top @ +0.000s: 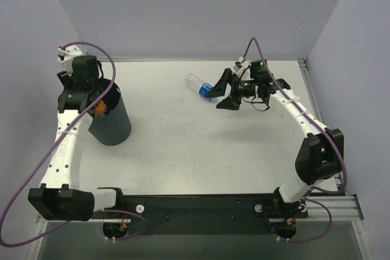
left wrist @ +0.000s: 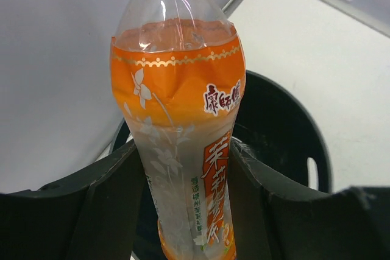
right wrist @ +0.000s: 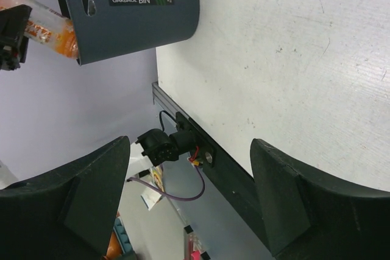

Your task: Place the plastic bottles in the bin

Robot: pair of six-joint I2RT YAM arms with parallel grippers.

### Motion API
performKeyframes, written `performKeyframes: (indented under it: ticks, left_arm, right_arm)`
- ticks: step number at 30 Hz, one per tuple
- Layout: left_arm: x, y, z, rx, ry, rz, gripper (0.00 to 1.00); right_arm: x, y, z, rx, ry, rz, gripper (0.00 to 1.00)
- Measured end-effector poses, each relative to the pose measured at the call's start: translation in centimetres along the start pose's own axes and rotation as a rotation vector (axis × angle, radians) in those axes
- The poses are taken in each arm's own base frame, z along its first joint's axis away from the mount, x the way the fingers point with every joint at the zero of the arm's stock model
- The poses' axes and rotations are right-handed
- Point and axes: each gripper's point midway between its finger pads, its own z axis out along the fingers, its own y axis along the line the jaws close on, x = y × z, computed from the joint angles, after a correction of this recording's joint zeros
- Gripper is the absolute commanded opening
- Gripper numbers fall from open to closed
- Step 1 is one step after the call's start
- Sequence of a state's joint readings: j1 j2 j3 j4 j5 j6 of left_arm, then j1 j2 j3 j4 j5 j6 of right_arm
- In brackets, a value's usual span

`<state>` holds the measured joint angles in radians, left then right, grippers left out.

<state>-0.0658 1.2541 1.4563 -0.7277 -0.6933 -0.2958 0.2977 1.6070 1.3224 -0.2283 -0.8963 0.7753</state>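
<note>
My left gripper [left wrist: 186, 172] is shut on a clear plastic bottle with an orange label [left wrist: 180, 108], held neck-up over the mouth of the dark round bin [left wrist: 286, 144]. From above, the left gripper [top: 92, 97] hangs at the bin's [top: 111, 121] rim and an orange patch of that bottle [top: 100, 108] shows. A second clear bottle with a blue label [top: 198, 84] lies on the table at the back. My right gripper [top: 214, 100] is open high above the table. The right wrist view shows open jaws [right wrist: 190, 150] with nothing between them, plus the bin [right wrist: 140, 16] and the orange bottle [right wrist: 52, 28].
White tabletop [top: 201, 150] with grey walls on three sides. A black rail [top: 201, 202] carrying both arm bases runs along the near edge. The bin stands at the far left, close to the left wall.
</note>
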Motion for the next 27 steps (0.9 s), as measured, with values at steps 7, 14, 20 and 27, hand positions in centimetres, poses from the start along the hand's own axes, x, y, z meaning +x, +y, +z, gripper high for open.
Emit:
performKeyframes:
  ticks: [7,14,20,27]
  left_arm:
    - [2.8,0.8,2.1,-0.029,0.07,0.02,0.93]
    - [2.6,0.1,2.1,0.007,0.065,0.001,0.97]
    - [2.1,-0.4,1.9,0.035,0.063,-0.011,0.97]
    - [-1.6,-3.3,-0.4,0.155,0.002,-0.05,0.97]
  right_arm:
    - [0.1,-0.6,0.0,0.026,-0.001,-0.007,0.75]
    - [-0.8,-1.6,0.1,0.093,-0.027,-0.037,0.76]
    - [-3.7,-2.4,0.7,0.198,-0.077,-0.123,0.76]
    - [-8.0,-5.2,3.2,0.405,-0.104,-0.313,0.76]
